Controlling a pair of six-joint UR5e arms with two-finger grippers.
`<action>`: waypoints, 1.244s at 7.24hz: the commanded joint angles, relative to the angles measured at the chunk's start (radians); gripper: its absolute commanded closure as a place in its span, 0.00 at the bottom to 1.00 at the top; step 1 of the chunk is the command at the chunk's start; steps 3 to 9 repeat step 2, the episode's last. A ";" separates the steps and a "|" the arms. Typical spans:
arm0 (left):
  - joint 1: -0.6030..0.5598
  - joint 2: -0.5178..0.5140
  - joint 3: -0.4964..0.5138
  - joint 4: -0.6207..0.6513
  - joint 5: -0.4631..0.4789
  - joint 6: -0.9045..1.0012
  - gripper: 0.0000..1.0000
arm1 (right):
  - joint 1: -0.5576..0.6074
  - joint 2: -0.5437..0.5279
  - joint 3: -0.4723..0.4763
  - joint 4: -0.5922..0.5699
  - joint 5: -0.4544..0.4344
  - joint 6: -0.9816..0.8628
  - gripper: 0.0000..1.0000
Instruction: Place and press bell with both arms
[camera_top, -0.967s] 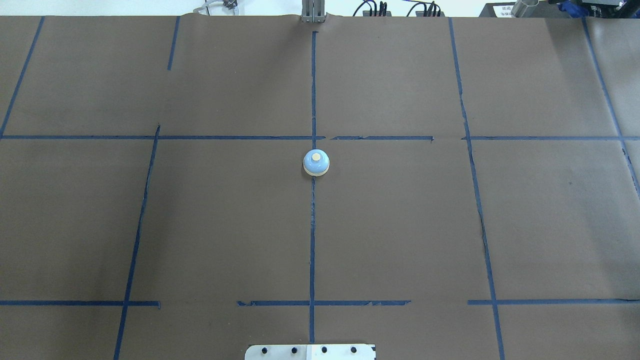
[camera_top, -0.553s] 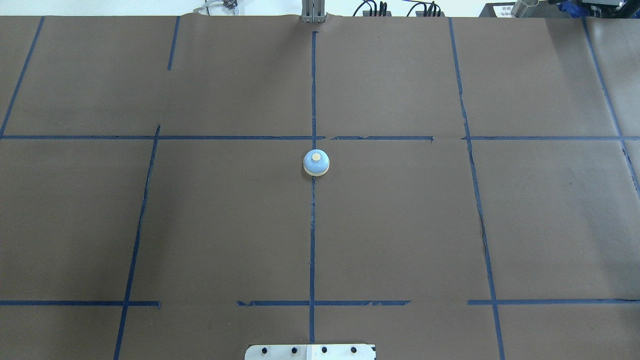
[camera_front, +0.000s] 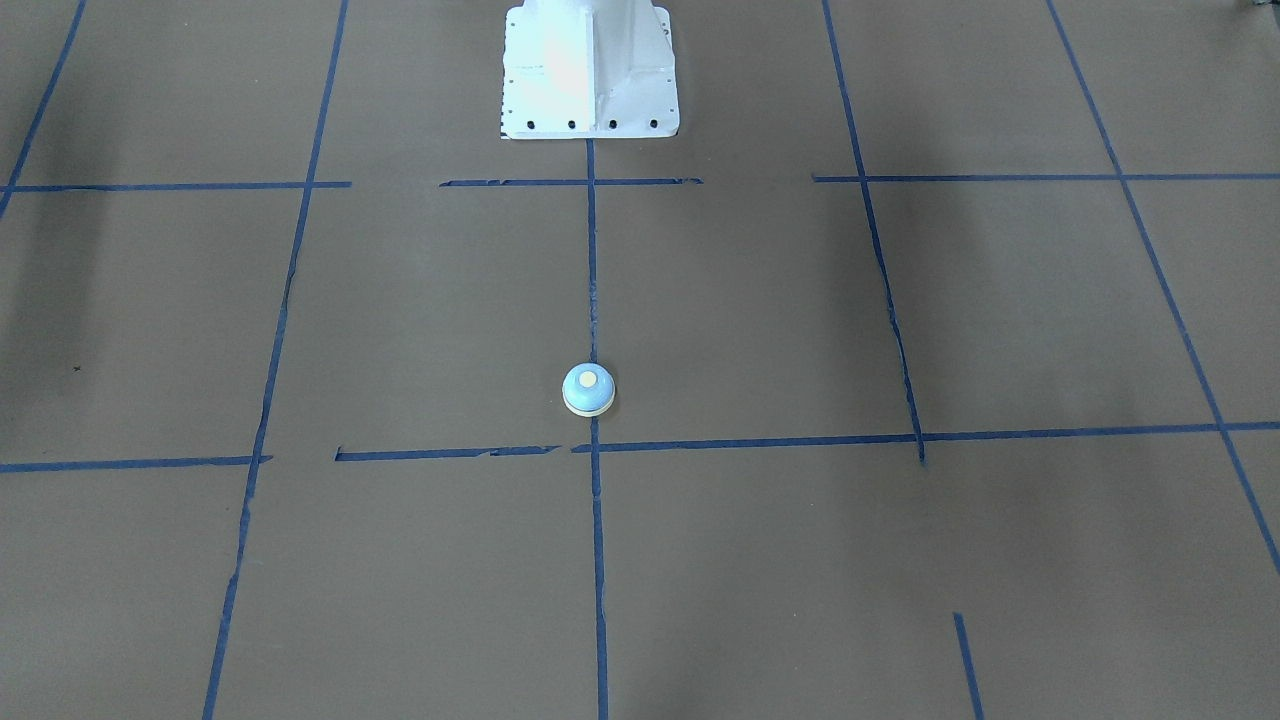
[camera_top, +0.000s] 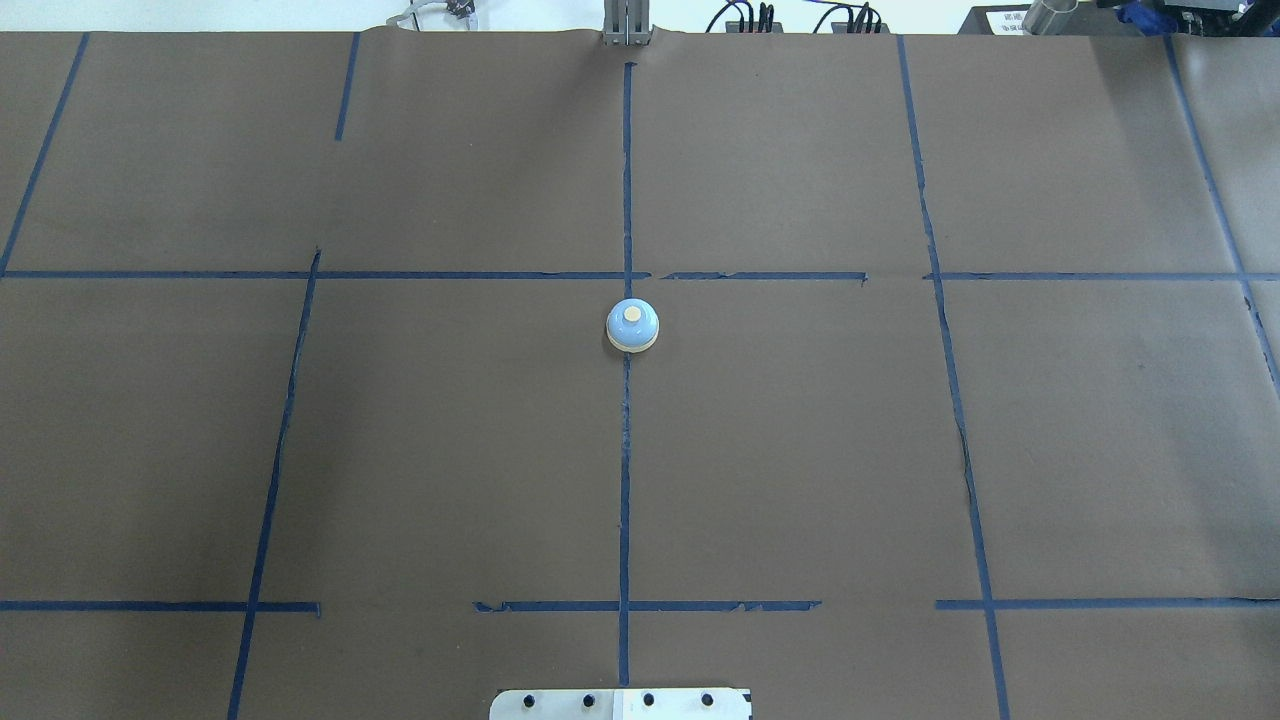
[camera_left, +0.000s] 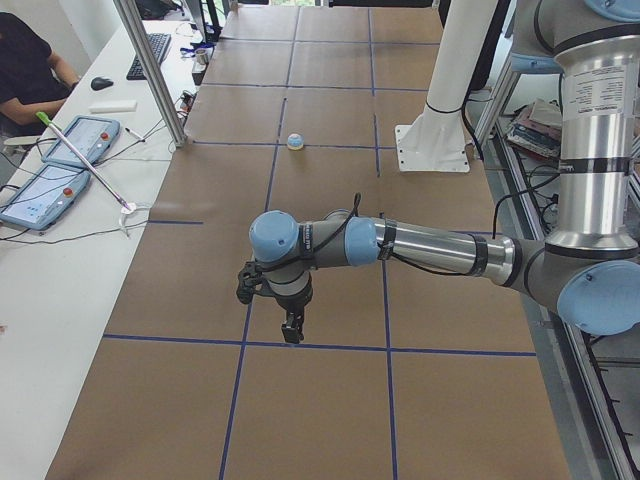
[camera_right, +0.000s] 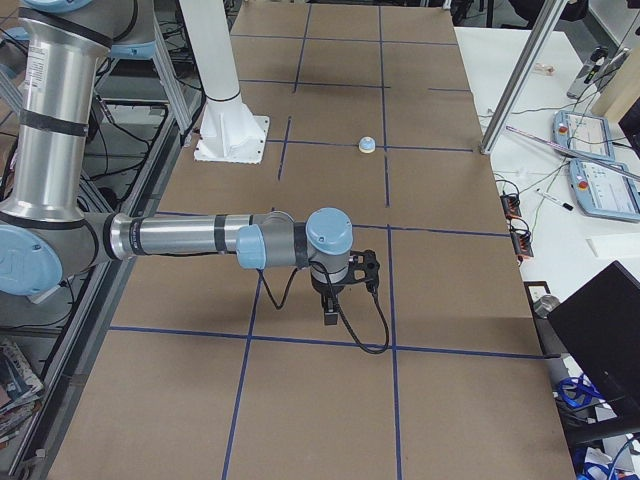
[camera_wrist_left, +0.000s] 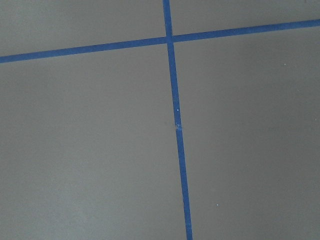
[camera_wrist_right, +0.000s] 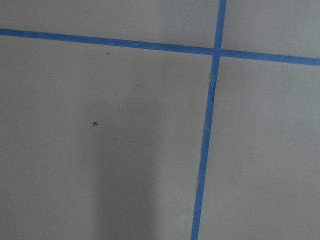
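The bell (camera_top: 632, 325) is a small light-blue dome with a cream base ring and a cream button. It stands upright on the table's centre tape line, also in the front-facing view (camera_front: 588, 390) and small in the side views (camera_left: 295, 141) (camera_right: 368, 145). The left gripper (camera_left: 290, 330) hangs over the table's left end, far from the bell. The right gripper (camera_right: 330, 318) hangs over the right end, also far from it. I cannot tell whether either is open or shut. Both wrist views show only brown paper and tape.
Brown paper with a blue tape grid (camera_top: 625, 480) covers the table. The white mounting base (camera_front: 590, 70) stands at the robot's edge. An aluminium post (camera_left: 150, 70) and tablets (camera_left: 80, 140) are on the operators' side, and a seated person (camera_left: 25, 60) shows there.
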 joint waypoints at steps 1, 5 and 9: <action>0.000 0.000 -0.001 -0.002 -0.003 0.000 0.00 | 0.000 0.003 0.002 0.000 0.000 0.000 0.00; 0.000 -0.003 -0.001 -0.002 0.004 0.000 0.00 | 0.000 0.003 0.004 0.000 0.000 0.000 0.00; 0.000 -0.003 -0.001 -0.002 0.004 0.000 0.00 | 0.000 0.003 0.004 0.000 0.000 0.000 0.00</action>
